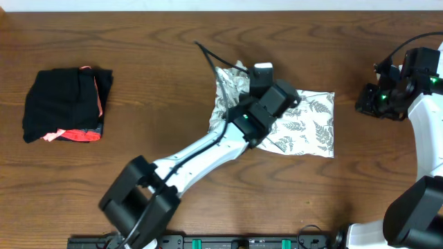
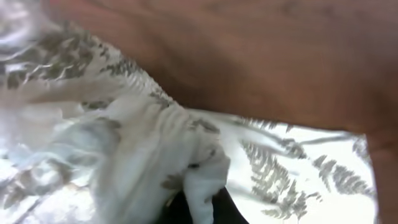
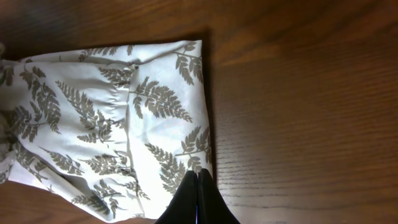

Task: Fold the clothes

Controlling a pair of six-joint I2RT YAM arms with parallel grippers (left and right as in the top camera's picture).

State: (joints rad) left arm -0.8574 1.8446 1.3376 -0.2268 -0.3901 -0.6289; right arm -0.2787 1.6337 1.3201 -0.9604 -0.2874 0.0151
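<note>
Left wrist view, left pincer [image 2: 196,211] clamped on bunched fern-print dress [image 2: 143,143], right pincer [image 3: 198,199] together, empty, near its edge

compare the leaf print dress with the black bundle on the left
The dress is white with grey-green ferns; the black bundle is black with coral-pink trim. The dress lies mid-table, one end bunched in the left gripper; the bundle sits alone, folded, far left. Both are cloth on the table.
</note>
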